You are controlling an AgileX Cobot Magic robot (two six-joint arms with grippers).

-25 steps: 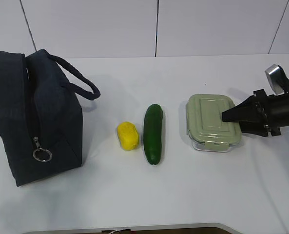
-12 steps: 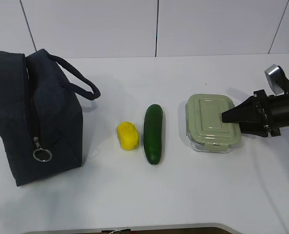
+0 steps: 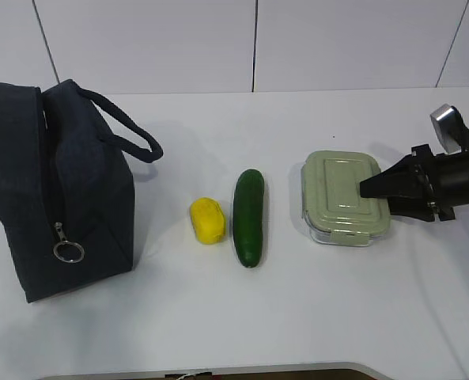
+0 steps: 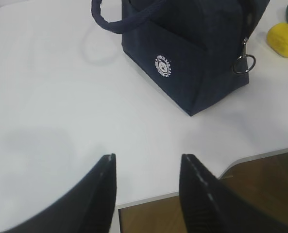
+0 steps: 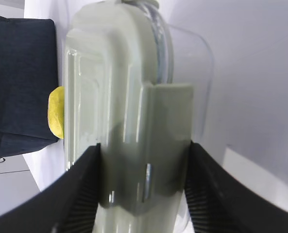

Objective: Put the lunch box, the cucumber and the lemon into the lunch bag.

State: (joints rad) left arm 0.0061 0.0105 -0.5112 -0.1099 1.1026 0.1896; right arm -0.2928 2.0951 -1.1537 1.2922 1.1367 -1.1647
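Observation:
The lunch box point(image 3: 341, 194), clear with a sage-green lid, sits at the table's right. My right gripper point(image 3: 376, 198) comes in from the right and is shut on its near end. In the right wrist view both fingers point(image 5: 80, 189) press the sides of the lunch box point(image 5: 119, 97). The cucumber point(image 3: 248, 216) and the lemon point(image 3: 207, 219) lie side by side in the middle. The navy lunch bag point(image 3: 56, 198) stands at the left, its ring pull low on the end face. My left gripper point(image 4: 147, 158) hangs open and empty over the table's front edge, near the lunch bag point(image 4: 192, 58).
The white table's front edge point(image 4: 192, 187) runs just under the left fingertips, with brown floor beyond. The bag's loop handle point(image 3: 131, 134) droops toward the middle. The lemon point(image 4: 283, 40) shows to the right of the bag. Bare tabletop separates bag, lemon, cucumber and box.
Almost nothing. The lunch box and the right gripper on it have stayed in place. The left gripper has not moved.

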